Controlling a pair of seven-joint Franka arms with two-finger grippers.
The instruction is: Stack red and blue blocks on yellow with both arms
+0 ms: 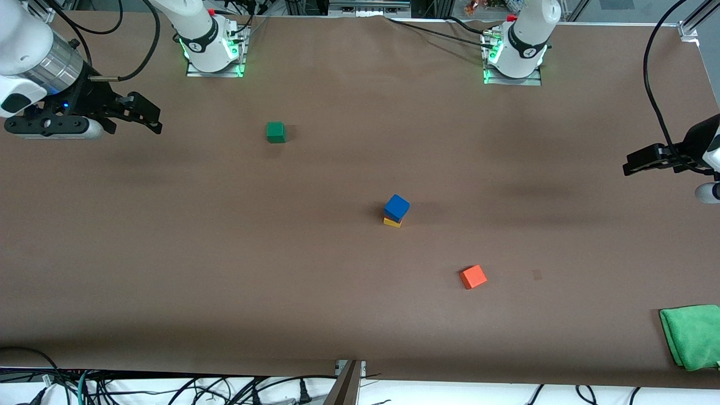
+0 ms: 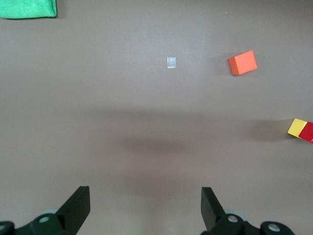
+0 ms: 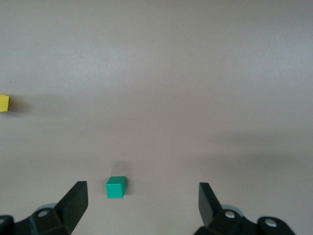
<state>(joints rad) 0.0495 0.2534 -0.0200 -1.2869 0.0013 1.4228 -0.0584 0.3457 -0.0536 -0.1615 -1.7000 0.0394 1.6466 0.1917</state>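
Observation:
The blue block (image 1: pixel 397 207) sits on top of a small stack in the middle of the table, slightly turned, with the yellow cube (image 1: pixel 392 223) showing at the bottom. The red block is hidden under the blue one in the front view. In the left wrist view it shows at the edge (image 2: pixel 307 132) right against the yellow cube (image 2: pixel 297 127). The yellow cube also shows at the edge of the right wrist view (image 3: pixel 4 103). My left gripper (image 1: pixel 629 167) (image 2: pixel 145 193) is open and empty, up over the left arm's end of the table. My right gripper (image 1: pixel 147 118) (image 3: pixel 142 191) is open and empty over the right arm's end.
An orange cube (image 1: pixel 473 277) (image 2: pixel 242 62) lies nearer the front camera than the stack. A dark green cube (image 1: pixel 275 132) (image 3: pixel 116 187) lies near the right arm's base. A green cloth (image 1: pixel 692 334) (image 2: pixel 27 7) lies at the front corner on the left arm's end.

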